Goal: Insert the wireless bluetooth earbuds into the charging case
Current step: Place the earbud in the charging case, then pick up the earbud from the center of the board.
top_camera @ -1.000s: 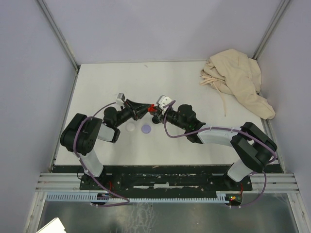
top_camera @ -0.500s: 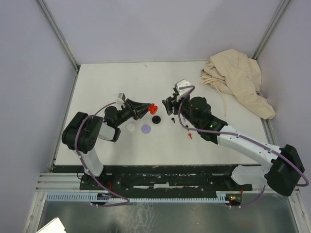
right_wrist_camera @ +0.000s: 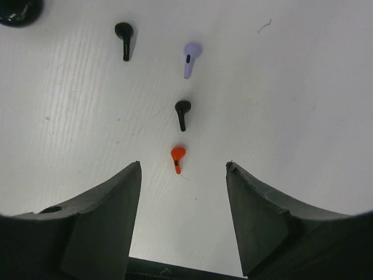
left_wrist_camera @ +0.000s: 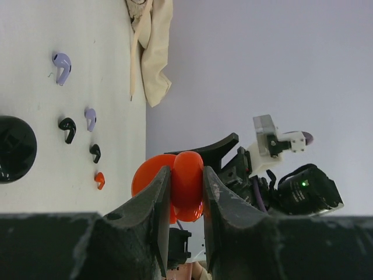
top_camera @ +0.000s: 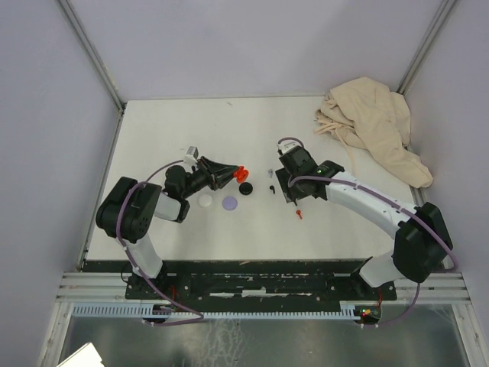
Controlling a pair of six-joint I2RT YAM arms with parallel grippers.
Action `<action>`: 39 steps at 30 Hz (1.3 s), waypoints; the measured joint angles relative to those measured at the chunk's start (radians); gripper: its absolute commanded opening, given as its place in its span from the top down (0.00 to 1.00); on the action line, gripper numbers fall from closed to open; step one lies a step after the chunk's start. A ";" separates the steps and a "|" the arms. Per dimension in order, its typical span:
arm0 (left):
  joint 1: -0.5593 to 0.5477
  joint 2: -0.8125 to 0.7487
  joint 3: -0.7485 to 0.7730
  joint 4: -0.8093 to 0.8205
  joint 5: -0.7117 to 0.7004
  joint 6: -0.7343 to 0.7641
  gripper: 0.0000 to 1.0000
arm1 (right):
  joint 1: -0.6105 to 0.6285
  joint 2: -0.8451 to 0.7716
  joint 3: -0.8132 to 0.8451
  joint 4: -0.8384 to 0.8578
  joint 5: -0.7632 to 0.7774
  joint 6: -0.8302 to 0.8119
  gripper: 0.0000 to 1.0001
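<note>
My left gripper [top_camera: 234, 175] is shut on the red charging case [top_camera: 241, 172], held well above the table; in the left wrist view the case [left_wrist_camera: 186, 185] sits pinched between both fingers [left_wrist_camera: 152, 201]. My right gripper [top_camera: 293, 196] is open and empty, pointing down over a red earbud [top_camera: 299, 213]. In the right wrist view the red earbud [right_wrist_camera: 178, 158] lies just ahead of the open gripper [right_wrist_camera: 183, 167]. Beyond it lie a black earbud [right_wrist_camera: 182, 113], a lavender earbud [right_wrist_camera: 190, 57] and another black earbud [right_wrist_camera: 123, 38]. A second lavender earbud is visible in the left wrist view.
A black disc [top_camera: 245, 188], a lavender disc [top_camera: 230, 203] and a white disc [top_camera: 205, 201] lie below the left gripper. A crumpled beige cloth [top_camera: 372, 122] lies at the back right. Grey walls enclose the table.
My right gripper left the red case, swung right and came down over the loose earbuds, open. My left gripper kept the case almost still.
</note>
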State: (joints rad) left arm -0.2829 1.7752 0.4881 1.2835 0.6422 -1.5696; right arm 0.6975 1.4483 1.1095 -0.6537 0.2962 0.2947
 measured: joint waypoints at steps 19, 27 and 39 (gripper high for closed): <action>-0.008 -0.076 0.011 -0.138 0.038 0.105 0.97 | -0.093 0.199 -0.024 -0.043 -0.174 0.004 0.40; -0.008 -0.076 0.015 -0.138 0.043 0.106 0.97 | -0.114 0.243 -0.027 -0.026 -0.214 -0.002 0.44; -0.011 -0.076 0.024 -0.138 0.045 0.106 0.97 | -0.137 0.275 -0.032 -0.008 -0.249 -0.012 0.51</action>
State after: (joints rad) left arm -0.2943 1.6993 0.5117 1.1450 0.6872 -1.4631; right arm 0.5610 1.7233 1.0775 -0.6613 0.0471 0.2829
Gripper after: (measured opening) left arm 0.314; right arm 0.497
